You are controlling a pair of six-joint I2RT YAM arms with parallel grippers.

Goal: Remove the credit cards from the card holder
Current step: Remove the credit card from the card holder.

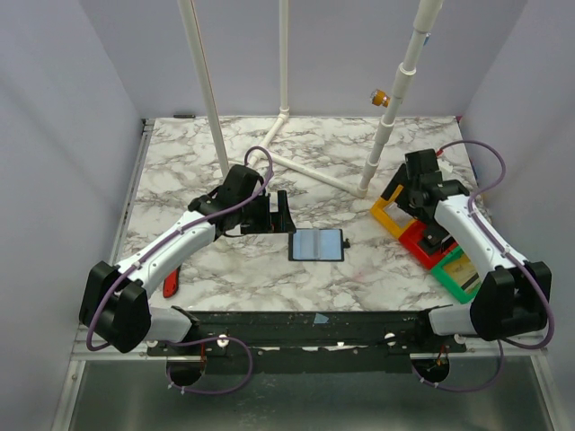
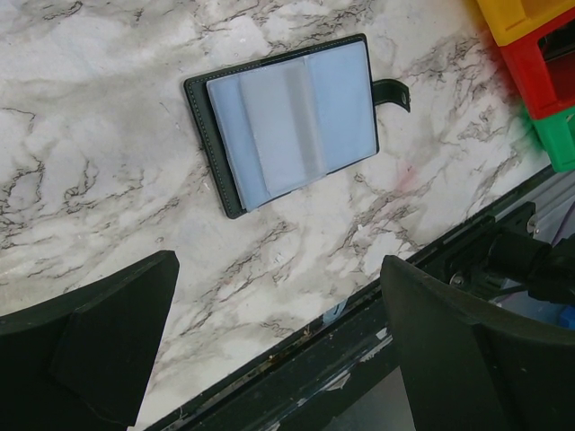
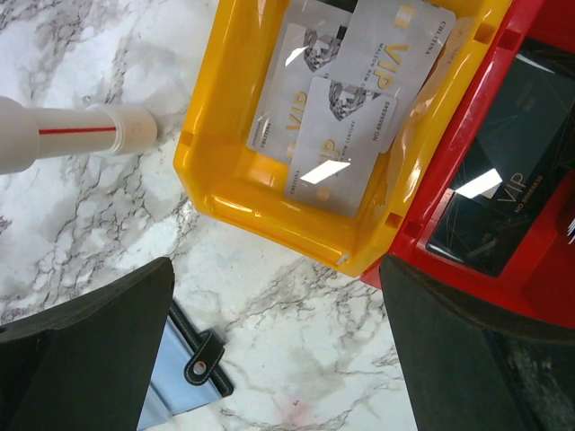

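One open card holder (image 2: 287, 121) lies near the left pincer (image 2: 278, 337), apparently empty.

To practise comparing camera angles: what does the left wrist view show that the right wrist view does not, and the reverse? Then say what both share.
Only the left wrist view: the whole holder, lying open with its blue-grey sleeves up, and the green bin.
Only the right wrist view: silver VIP cards inside the yellow bin, a dark card in the red bin, and a white pipe.
Both: the marble table, the holder's tab, and parts of the yellow and red bins.
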